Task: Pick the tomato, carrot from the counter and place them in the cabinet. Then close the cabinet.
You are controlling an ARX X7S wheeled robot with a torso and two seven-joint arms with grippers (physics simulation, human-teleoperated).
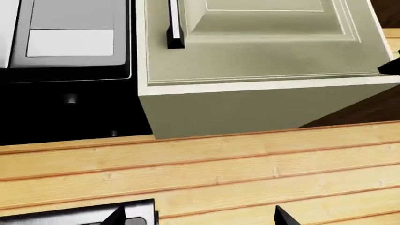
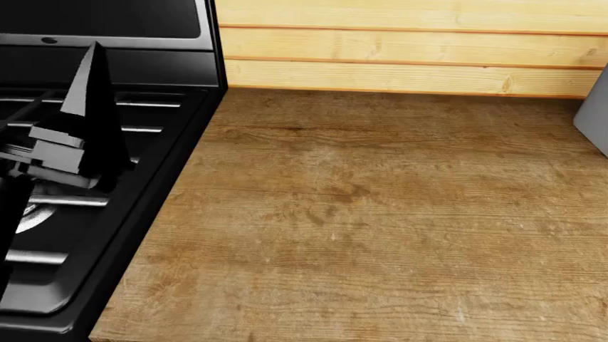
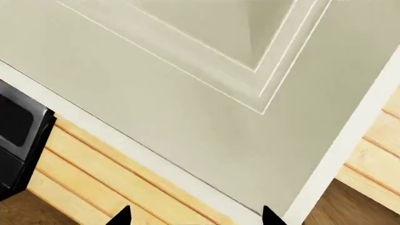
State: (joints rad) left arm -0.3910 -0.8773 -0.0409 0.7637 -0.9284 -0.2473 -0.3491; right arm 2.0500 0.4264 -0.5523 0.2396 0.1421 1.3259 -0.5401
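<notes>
Counter (image 2: pixel 380 214): we see bare wood grain beside the black stove (image 2: pixel 105 214); tomato and carrot not seen. Cabinet door (image 3: pixel 187 84): we record it shut, handle (image 1: pixel 175 28) visible. Left gripper (image 1: pixel 200 218), right gripper (image 3: pixel 196 216): tips apart, holding nothing.

Both pincers cut off at wrist-view edges, tips only; grey object (image 2: pixel 596 114) cropped by head-view edge.

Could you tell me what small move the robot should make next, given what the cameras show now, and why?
Probably turn the head to search the counter: the stretch in view holds no tomato or carrot. Both wrist cameras face the cabinet, whose door looks closed, and nothing shows between either gripper's tips.
</notes>
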